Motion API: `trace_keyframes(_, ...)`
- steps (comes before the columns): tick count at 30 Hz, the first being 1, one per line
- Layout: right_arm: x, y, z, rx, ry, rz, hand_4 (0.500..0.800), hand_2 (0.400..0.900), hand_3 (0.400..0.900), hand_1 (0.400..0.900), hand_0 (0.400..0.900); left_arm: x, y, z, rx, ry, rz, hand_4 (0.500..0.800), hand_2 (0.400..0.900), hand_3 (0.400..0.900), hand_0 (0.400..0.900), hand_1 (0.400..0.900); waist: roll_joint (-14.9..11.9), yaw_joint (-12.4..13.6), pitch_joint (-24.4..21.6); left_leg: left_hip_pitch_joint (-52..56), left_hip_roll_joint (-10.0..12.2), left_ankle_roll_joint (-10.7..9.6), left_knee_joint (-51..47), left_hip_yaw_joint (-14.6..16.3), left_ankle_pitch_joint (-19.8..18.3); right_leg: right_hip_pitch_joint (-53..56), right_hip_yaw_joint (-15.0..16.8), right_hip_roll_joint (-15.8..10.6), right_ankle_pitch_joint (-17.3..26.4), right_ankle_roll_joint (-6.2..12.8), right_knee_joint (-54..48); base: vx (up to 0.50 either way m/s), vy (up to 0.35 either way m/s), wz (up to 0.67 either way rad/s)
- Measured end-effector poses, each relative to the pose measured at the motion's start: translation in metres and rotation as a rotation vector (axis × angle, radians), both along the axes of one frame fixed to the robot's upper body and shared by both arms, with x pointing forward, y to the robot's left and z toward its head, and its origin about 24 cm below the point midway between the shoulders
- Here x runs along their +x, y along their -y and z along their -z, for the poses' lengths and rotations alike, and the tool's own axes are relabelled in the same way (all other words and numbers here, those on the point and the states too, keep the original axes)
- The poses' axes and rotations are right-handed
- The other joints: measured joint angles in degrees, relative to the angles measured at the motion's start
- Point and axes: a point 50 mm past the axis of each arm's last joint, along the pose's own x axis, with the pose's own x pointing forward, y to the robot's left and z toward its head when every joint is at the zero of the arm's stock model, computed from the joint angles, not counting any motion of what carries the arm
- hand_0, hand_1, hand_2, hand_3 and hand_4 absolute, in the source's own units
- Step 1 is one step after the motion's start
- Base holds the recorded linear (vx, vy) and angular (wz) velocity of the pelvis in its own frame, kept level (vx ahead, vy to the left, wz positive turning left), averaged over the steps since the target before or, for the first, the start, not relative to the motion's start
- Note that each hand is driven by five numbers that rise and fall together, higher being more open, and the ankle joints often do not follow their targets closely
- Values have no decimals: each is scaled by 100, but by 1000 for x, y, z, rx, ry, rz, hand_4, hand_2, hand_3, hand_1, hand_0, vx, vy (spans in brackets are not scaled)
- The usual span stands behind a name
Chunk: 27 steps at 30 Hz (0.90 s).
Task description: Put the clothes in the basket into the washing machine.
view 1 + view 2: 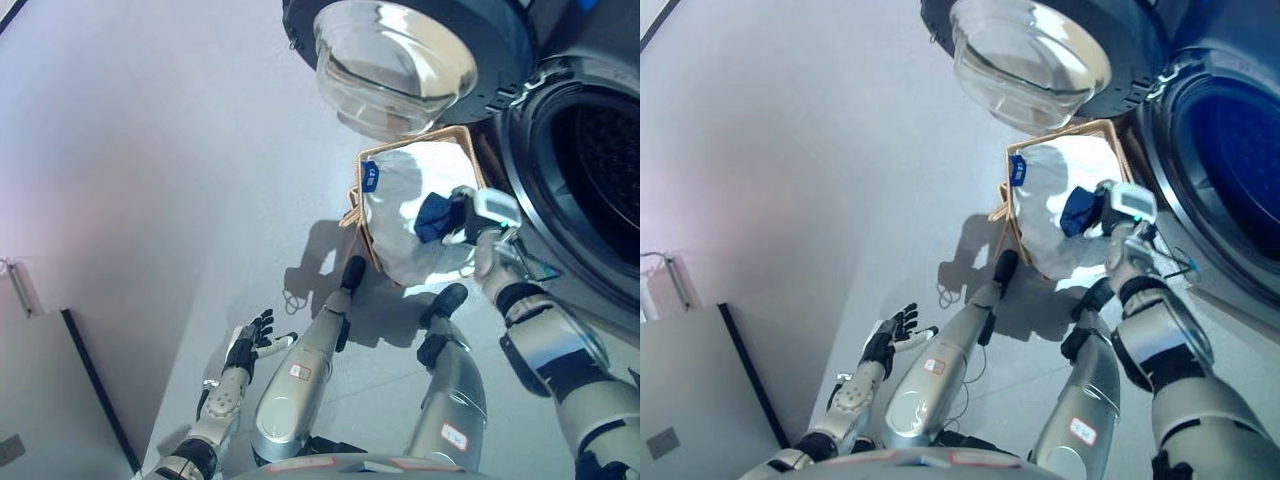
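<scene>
A tan basket with a white liner stands on the floor beside the washing machine. The machine's round drum opening lies at the right. Its glass door hangs open above the basket. My right hand is over the basket's right side, its fingers spread beside a dark blue cloth lying on the liner. My left hand hangs low at the lower left, fingers spread and holding nothing, far from the basket.
A blue tag sits on the liner by the basket's left rim. A grey panel with a dark edge stands at the lower left. Pale floor stretches left of the basket.
</scene>
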Motion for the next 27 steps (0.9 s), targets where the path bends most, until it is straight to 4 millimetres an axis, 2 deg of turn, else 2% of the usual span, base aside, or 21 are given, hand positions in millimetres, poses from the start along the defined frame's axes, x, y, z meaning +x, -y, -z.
trace_keyframes(4, 4, 10, -20, -2, 45, 38, 800, 900, 900, 900, 900, 5, 7, -6, -28, 33, 27, 800, 900, 900, 900, 900, 72, 20, -9, -171, -91, 19, 83, -84, 15, -153, 14, -98, -42, 59, 144, 27, 30, 5)
trace_keyframes(8, 3, 12, -19, -7, 36, 43, 800, 900, 900, 900, 900, 8, 11, -11, -53, 58, 34, 800, 900, 900, 900, 900, 133, 27, 5, -352, -146, 37, 152, -81, 31, -344, 38, -164, -50, 69, 246, 4, 33, 4)
trace_keyframes(14, -4, 28, -21, -35, 17, 85, 800, 900, 900, 900, 900, 10, 21, -16, -93, 85, 77, 800, 900, 900, 900, 900, 488, 9, 87, -640, -278, 78, 201, -49, 114, -753, 200, -320, -85, 114, 513, -16, 56, 2)
trace_keyframes(16, -5, 30, -22, -42, 6, 90, 800, 900, 900, 900, 900, 8, 22, -15, -100, 78, 85, 800, 900, 900, 900, 900, 490, 10, 87, -727, -309, 98, 202, 17, 134, -912, 289, -365, -85, 115, 595, -14, 70, -2)
trace_keyframes(22, -14, 57, -38, -87, 19, 152, 800, 900, 900, 900, 900, 9, 26, -19, -147, 94, 92, 800, 900, 900, 900, 900, 495, 20, 83, -943, -431, 136, 294, 82, 170, -1257, 458, -518, -170, 124, 866, 6, 61, -2)
trace_keyframes(27, -16, 61, -38, -99, 11, 161, 800, 900, 900, 900, 900, 7, 28, -22, -171, 103, 104, 800, 900, 900, 900, 900, 496, -3, 83, -1077, -495, 123, 351, 189, 165, -1525, 634, -597, -201, 133, 1056, 10, 8, -4)
